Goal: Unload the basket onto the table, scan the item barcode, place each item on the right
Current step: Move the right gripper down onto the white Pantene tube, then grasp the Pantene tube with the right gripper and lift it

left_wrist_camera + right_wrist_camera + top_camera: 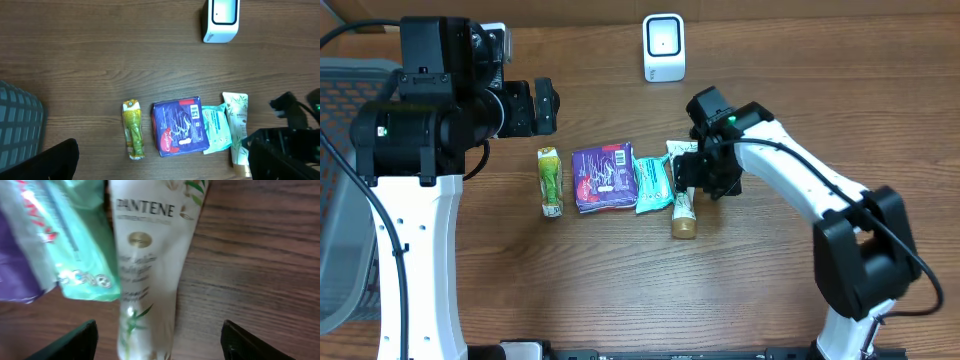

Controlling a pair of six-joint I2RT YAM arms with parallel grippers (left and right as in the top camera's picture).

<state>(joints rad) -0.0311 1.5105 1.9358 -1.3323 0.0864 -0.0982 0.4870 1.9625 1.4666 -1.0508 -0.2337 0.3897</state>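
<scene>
A white Pantene tube (683,212) (150,265) (237,122) with a gold cap lies at the right end of a row of items on the wooden table. My right gripper (694,180) (157,347) hangs open just over it, one finger (65,345) on each side, and neither touches it. The white barcode scanner (663,47) (220,19) stands at the back of the table. My left gripper (545,107) (160,172) is open, high over the left side, and holds nothing.
Left of the tube lie a teal pack (653,183) (75,245), a purple pack (603,177) (180,125) with a barcode label facing up, and a green sachet (551,182) (133,136). A grey basket (345,200) stands at the left edge.
</scene>
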